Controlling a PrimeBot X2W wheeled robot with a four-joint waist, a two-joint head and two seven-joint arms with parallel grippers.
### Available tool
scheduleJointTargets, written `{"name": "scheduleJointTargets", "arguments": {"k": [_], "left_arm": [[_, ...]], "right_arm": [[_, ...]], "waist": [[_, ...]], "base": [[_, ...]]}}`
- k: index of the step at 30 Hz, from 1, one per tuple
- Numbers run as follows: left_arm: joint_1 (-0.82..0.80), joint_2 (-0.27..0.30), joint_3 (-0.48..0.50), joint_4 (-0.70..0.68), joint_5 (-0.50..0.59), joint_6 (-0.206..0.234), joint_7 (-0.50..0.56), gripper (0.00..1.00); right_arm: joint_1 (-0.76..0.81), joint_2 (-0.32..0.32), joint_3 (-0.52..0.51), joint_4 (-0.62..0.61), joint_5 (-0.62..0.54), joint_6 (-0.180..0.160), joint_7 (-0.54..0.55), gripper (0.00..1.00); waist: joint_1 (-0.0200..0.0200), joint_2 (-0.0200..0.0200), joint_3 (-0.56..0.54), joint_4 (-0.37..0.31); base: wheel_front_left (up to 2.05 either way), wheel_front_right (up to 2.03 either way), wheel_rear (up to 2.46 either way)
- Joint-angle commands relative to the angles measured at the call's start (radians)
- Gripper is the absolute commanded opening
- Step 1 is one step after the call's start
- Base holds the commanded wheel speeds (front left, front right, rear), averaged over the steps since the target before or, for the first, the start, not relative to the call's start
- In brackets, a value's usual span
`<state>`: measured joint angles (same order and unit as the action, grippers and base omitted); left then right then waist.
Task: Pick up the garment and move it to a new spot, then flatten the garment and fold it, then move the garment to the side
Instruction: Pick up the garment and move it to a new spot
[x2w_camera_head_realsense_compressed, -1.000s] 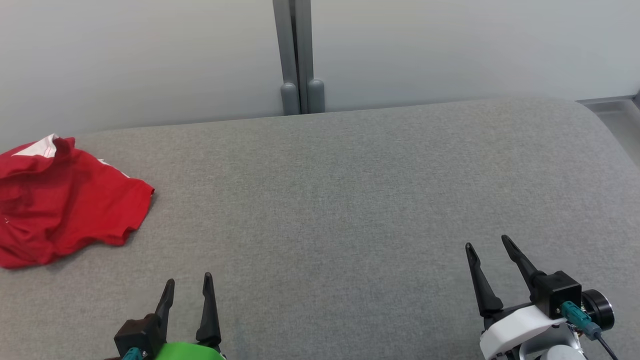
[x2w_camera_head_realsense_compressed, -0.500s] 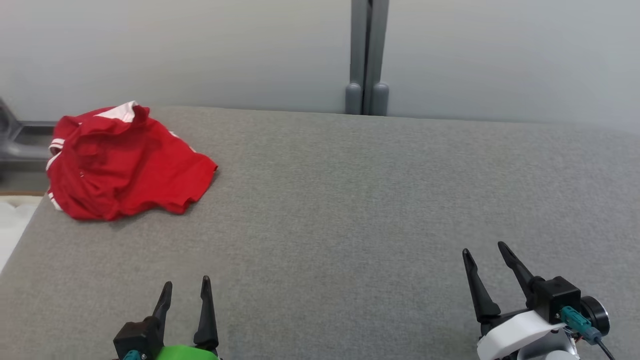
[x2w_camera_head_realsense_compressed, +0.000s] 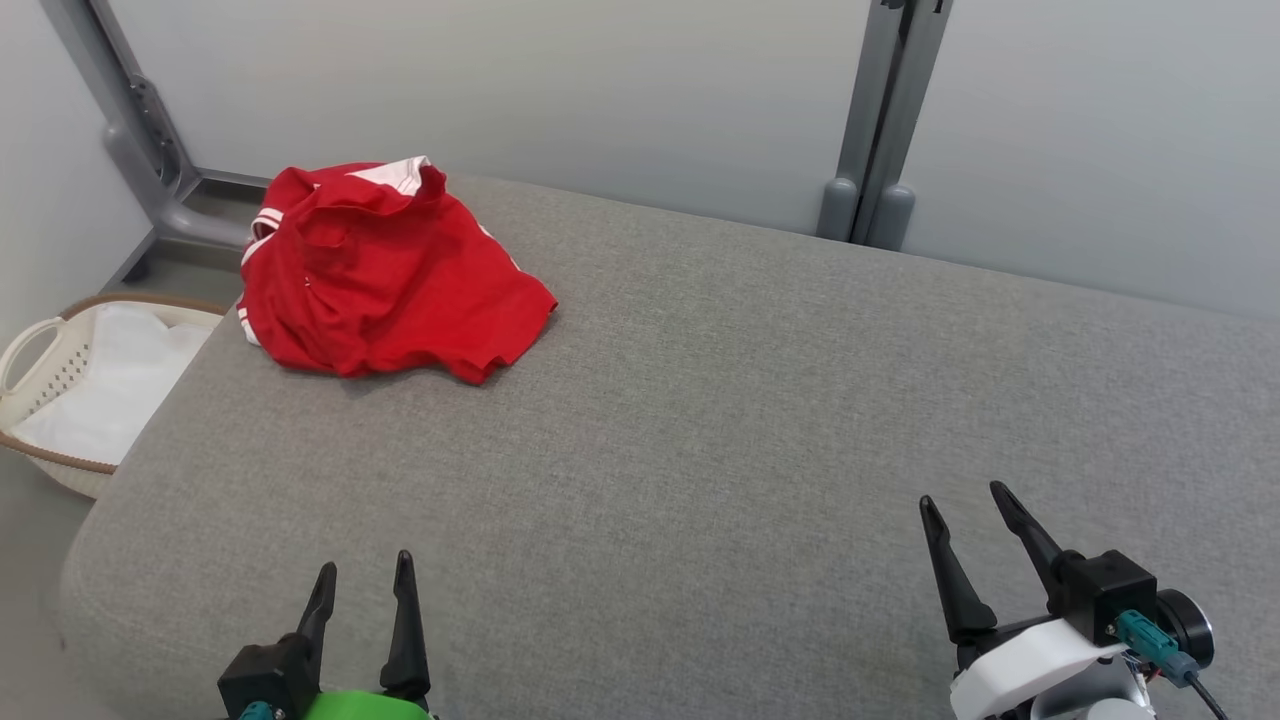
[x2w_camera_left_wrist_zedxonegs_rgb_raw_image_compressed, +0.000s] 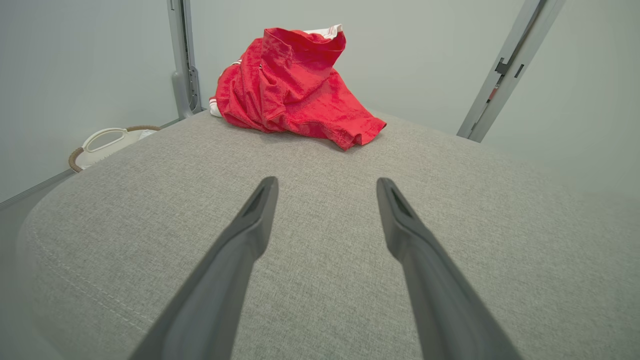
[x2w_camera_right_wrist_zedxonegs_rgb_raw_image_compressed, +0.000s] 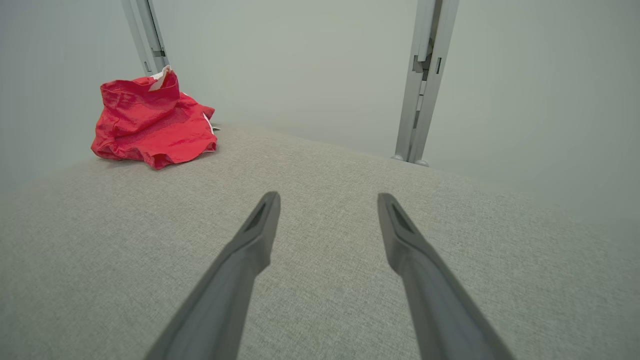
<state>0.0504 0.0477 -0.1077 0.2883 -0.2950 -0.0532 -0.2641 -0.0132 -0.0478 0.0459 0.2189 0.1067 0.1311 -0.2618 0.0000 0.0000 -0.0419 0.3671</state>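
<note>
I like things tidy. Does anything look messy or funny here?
Yes: the red garment lies crumpled in a heap at the far left corner of the grey cushion, not flat. Nothing else stands out.

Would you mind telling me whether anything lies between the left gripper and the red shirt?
Nothing visible does. Bare grey cushion lies between the open left gripper and the crumpled red shirt at the far left corner; the white basket sits beyond the edge.

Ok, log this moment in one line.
phase: pre-pickup | garment: crumpled, far left corner of pad | left gripper: open, empty | right gripper: open, empty | basket: floor beside pad
</note>
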Motion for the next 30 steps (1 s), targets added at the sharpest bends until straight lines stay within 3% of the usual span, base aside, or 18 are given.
{"name": "scheduleJointTargets", "arguments": {"k": [1,11,15,22,30], "left_arm": [[-0.001,0.005,0.002,-0.005,0.007,-0.004,-0.001,1.0],[-0.031,0.005,0.024,-0.055,0.024,-0.009,-0.001,1.0],[-0.104,0.034,0.046,-0.11,0.056,-0.026,-0.001,1.0],[-0.363,0.164,0.123,-0.166,0.046,-0.051,0.01,1.0],[-0.658,0.314,0.172,-0.028,-0.028,-0.068,0.127,1.0]], "right_arm": [[-0.007,-0.005,-0.001,0.003,0.006,-0.001,-0.005,1.0],[-0.012,-0.005,-0.004,-0.007,0.004,-0.001,-0.005,1.0],[-0.015,-0.005,-0.01,-0.014,-0.01,-0.001,-0.005,1.0],[-0.043,-0.005,-0.009,-0.031,-0.057,-0.001,-0.005,1.0],[-0.107,-0.005,-0.02,-0.057,-0.147,-0.001,-0.005,1.0]], "waist": [[0.0,0.0,0.0,0.018],[0.0,0.0,0.015,0.026],[0.0,0.0,0.031,0.021],[0.0,0.0,0.092,-0.022],[0.0,0.0,0.24,-0.108]], "base": [[0.0,0.0,0.0],[0.0,0.0,0.0],[0.0,0.0,0.0],[0.0,0.0,0.0],[0.0,0.0,0.0]]}}
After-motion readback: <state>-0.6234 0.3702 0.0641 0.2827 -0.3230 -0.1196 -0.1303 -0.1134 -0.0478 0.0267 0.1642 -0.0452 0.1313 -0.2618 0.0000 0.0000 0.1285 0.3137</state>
